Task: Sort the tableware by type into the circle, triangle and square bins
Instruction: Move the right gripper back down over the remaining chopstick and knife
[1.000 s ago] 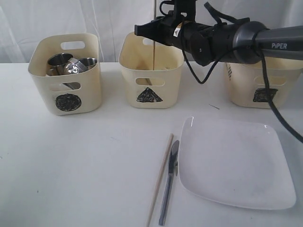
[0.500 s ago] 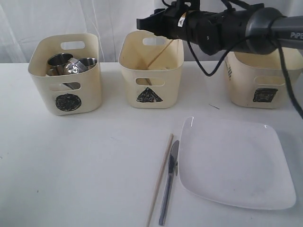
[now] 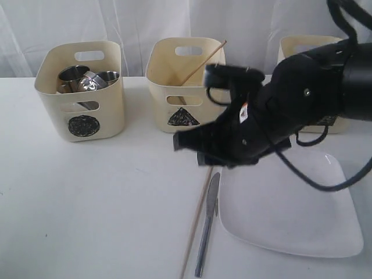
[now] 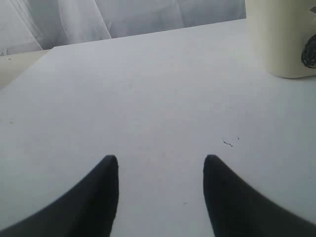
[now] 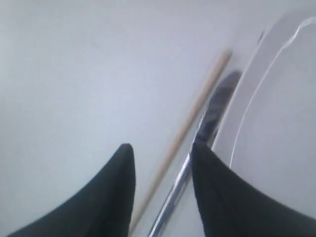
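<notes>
Right gripper (image 3: 190, 149) hangs above the plate (image 3: 302, 221) corner nearest the triangle bin (image 3: 185, 119), jaws apart, nothing between them. The right wrist view has the chopstick (image 5: 197, 114) and knife (image 5: 217, 106) running right under the gap. The knife (image 3: 207, 229) lies just beside the plate's edge and the loose chopstick (image 3: 196, 218) just past it on the side away from the plate. They are close enough that I can't tell if they touch. A second chopstick (image 3: 203, 57) already leans out of the triangle bin, beyond the plate's far edge. The circle bin (image 3: 81, 125), further out from that same edge, holds the steel mugs (image 3: 87, 80). Left gripper (image 4: 160, 160) is also spread and empty, over bare table by a cream bin (image 4: 279, 44). My read: the chopstick is next. It's light, stiff and round, so it will roll. Pinch it across its width near mid-length, clear of the knife, or both come up together. The knife is flat, slick steel, so take it at the handle. The plate is wide, glazed and breakable, so take it only by the rim.
</notes>
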Robot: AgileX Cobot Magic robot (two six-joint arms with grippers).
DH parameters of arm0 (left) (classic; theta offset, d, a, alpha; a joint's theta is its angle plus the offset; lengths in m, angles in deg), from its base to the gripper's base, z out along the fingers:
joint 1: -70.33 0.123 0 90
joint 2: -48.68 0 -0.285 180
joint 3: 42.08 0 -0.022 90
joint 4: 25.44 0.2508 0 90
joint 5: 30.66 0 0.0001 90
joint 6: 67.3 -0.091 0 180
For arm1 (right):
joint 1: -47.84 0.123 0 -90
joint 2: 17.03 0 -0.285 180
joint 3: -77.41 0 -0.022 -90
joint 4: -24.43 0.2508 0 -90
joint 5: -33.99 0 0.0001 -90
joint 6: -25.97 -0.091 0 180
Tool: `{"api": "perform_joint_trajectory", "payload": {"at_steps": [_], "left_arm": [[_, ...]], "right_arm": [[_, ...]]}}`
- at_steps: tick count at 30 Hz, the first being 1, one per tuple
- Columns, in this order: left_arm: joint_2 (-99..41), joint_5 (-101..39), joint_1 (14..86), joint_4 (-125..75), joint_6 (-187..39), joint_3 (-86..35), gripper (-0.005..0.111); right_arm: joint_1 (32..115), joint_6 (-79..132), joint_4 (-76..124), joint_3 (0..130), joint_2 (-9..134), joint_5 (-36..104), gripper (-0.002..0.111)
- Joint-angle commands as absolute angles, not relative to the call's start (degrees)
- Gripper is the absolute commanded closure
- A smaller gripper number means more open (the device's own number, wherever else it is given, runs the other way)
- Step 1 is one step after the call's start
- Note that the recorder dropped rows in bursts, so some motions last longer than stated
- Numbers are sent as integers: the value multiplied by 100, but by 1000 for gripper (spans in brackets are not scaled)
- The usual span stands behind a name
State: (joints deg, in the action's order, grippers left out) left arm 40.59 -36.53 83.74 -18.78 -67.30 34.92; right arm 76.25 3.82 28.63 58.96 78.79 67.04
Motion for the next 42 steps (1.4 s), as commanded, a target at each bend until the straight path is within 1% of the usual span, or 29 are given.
{"api": "perform_joint_trajectory", "payload": {"at_steps": [1, 4, 8, 21, 27, 42], "left_arm": [[4090, -3630, 8384, -1934, -6730, 3513, 50], [4090, -3630, 8384, -1934, -6730, 3513, 50], [4090, -3630, 8384, -1934, -6730, 3513, 50], [4090, -3630, 8384, -1934, -6730, 3513, 50], [4090, -3630, 8384, -1934, -6730, 3513, 50], [4090, -3630, 8384, -1934, -6730, 3513, 50]], "right_arm": [[7982, -170, 2896, 5887, 7829, 7513, 71], [8106, -706, 2842, 5887, 7840, 7591, 72], [8298, -1108, 2760, 5897, 8181, 7591, 77], [8676, -1628, 2738, 6469, 8940, 7770, 77], [8676, -1678, 2725, 6694, 9268, 7884, 77], [8665, -2118, 2276, 6694, 9653, 7814, 77]]}}
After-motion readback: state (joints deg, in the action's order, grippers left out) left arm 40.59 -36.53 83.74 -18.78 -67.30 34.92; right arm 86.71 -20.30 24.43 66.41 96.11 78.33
